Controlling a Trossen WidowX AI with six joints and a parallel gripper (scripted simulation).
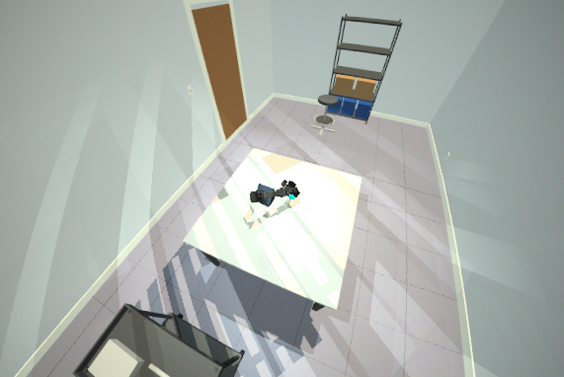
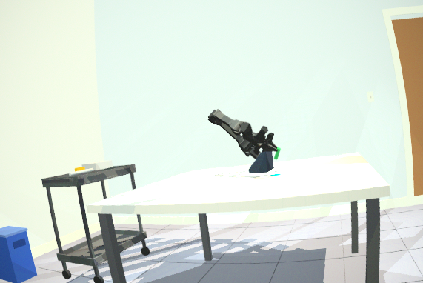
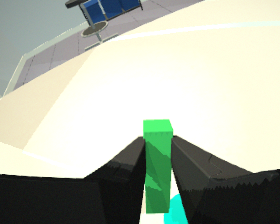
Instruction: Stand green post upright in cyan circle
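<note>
The green post [image 2: 277, 153] [image 3: 158, 172] is held in the air above the table, nearly upright with a slight tilt in the exterior view. My gripper [image 2: 278, 149] [image 3: 157, 143] is shut on it, one finger on each side. The cyan circle [image 1: 291, 196] [image 2: 275, 175] [image 3: 175, 210] lies flat on the table below the post. In the wrist view it shows just right of the post's lower end, partly hidden by the right finger. In the top view the arm hides the post.
The white table [image 1: 296, 257] [image 2: 237, 196] carries the arm on its dark blue base [image 1: 267, 201] [image 2: 262, 164]. Off the table stand a cart [image 1: 143, 340] [image 2: 89, 178], a blue bin [image 2: 12, 253], a stool [image 1: 328, 100] and a shelf rack [image 1: 364, 48].
</note>
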